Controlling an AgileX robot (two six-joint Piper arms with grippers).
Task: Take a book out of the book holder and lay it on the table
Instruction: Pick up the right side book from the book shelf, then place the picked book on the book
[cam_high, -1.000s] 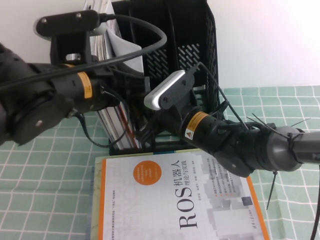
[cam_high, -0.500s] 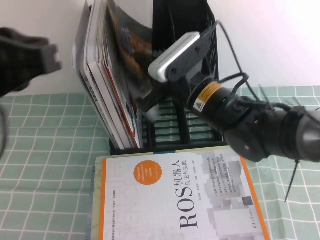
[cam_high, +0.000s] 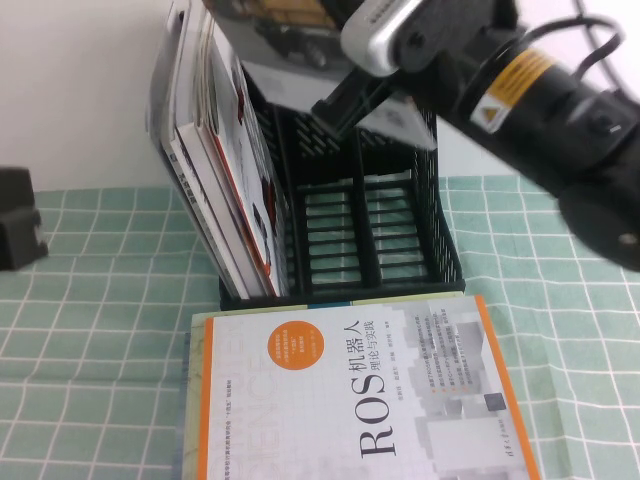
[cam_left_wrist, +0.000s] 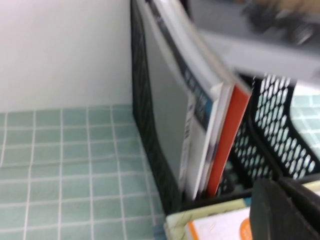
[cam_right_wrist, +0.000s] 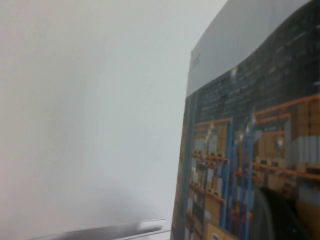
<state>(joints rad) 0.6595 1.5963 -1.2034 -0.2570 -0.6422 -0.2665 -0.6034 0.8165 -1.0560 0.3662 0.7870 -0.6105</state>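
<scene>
Your left gripper (cam_high: 15, 232) moving above the table at the far left, fingers unreadable from here, other books leaning in the book holder's (cam_high: 400, 245) left compartment, the book (cam_high: 285, 30) lifted above it, apparently pinched by your closed right gripper (cam_high: 345, 100), ROS book (cam_high: 350, 390) lying in front.

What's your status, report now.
Right gripper shut on the book, lifting it above the book holder. Left gripper moving above the table at the far left. ROS book lies below.
</scene>
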